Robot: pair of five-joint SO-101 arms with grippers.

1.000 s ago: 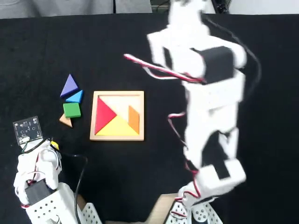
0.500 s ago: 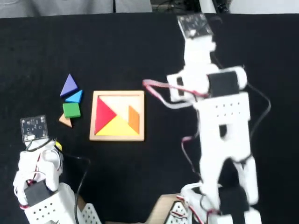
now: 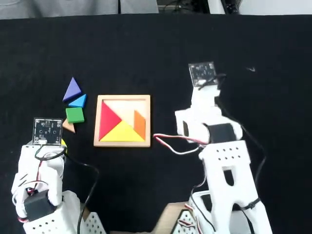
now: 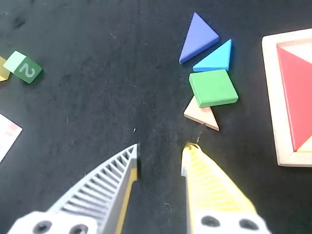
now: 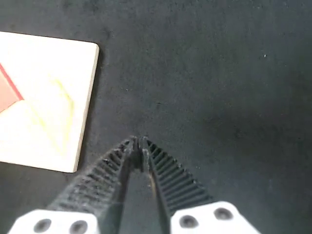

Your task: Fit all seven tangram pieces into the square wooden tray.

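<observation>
The left gripper (image 4: pixel 161 147) hangs left of the tray (image 4: pixel 269 97) and nearer the robot. Its jaws stand a moderate gap apart with nothing between them, and the tips stop just short of the tan triangle (image 4: pixel 202 117). The right gripper (image 5: pixel 138 143) sits right of the tray, jaws pressed together and empty, over the bare black table (image 5: pixel 219 73).

The left wrist view gives the loose pieces close up. The green square (image 4: pixel 213 87) touches the tan triangle, the blue triangle (image 4: pixel 214 58) lies just beyond the square, and the purple triangle (image 4: pixel 199 36) is farthest. All four are packed in a column just left of the tray. Well left of the tray, this view also picks up a small green block (image 4: pixel 22 68).

The high view looks into the tray. A red triangle (image 3: pixel 108 119) fills its left, a yellow triangle (image 3: pixel 122 132) lies along its near side, and an orange piece (image 3: pixel 140 124) stands at its right. Bare wood runs across the far part.
</observation>
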